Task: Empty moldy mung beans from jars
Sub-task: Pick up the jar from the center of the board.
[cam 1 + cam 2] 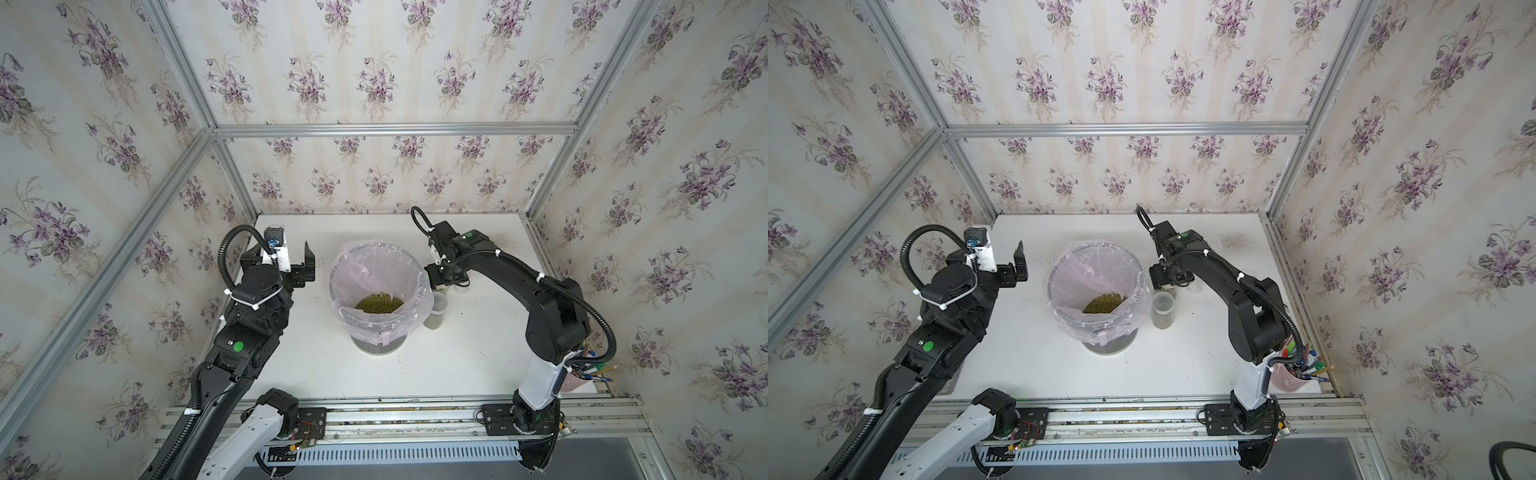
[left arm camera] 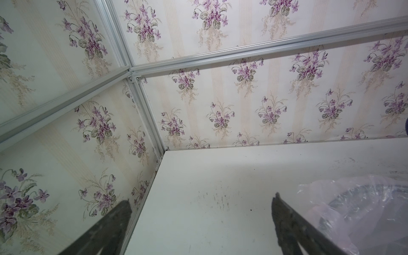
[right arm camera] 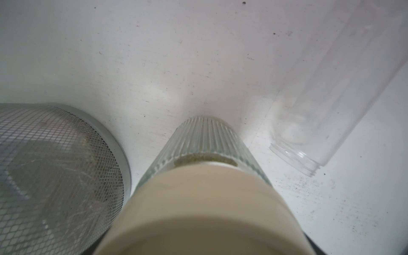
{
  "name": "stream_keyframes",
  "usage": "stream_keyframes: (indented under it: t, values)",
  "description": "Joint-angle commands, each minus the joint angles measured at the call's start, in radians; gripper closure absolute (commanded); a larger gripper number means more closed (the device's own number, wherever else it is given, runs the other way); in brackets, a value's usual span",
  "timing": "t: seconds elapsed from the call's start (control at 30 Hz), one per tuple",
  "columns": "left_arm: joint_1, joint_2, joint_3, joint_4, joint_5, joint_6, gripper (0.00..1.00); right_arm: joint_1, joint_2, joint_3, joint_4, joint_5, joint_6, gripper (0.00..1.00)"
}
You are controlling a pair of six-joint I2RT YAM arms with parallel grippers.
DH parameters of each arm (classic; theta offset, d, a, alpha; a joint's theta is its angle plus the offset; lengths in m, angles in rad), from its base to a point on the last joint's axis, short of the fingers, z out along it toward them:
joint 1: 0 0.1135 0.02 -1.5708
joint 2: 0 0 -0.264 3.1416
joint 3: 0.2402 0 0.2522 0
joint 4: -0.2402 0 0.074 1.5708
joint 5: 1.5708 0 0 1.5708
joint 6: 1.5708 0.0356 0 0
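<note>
Near the middle of the white, scuffed table (image 1: 457,365) a round wire-mesh bin (image 3: 55,176) is standing upright, and a thin, crinkled pink plastic liner (image 1: 365,274) is draping over its rim. The mung beans (image 1: 379,302) are lying inside the liner as a grainy yellowish-green heap. Between the bin and the table's right edge, a smooth clear jar (image 1: 1163,309) is standing just beside the bin, a plain cylinder with a round whitish top and an olive layer sitting in its lower part. Just behind it, toward the back edge, the right gripper (image 1: 446,279) is hanging directly over a ribbed glass jar (image 3: 205,136). The right wrist view is showing fine vertical flutes down its wall, a matte beige round lid (image 3: 198,209) filling the foreground, and a grainy green patch pressing against the glass just under that lid. This gripper's fingers are clamping the lid. Near the ribbed jar a third jar (image 3: 320,99), smooth, transparent and empty-looking, is showing a threaded open mouth. The left gripper (image 2: 201,198) is hovering between the bin and the left edge, its dark, rough-faced fingers (image 2: 287,220) standing wide apart. A pink cup (image 1: 1291,380) of pens is sitting at the front right corner.
</note>
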Motion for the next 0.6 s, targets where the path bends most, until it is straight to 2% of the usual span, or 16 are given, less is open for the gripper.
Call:
stream_keyframes:
  t: [0.0,0.57]
  values:
    - [0.001,-0.002,-0.001,0.036,-0.008,0.000,0.00,0.000,-0.024,0.023,0.007,0.005,-0.005,0.48]
    - [0.000,0.003,-0.007,0.040,0.008,-0.004,0.00,-0.021,-0.018,0.091,0.001,0.005,-0.006,0.53]
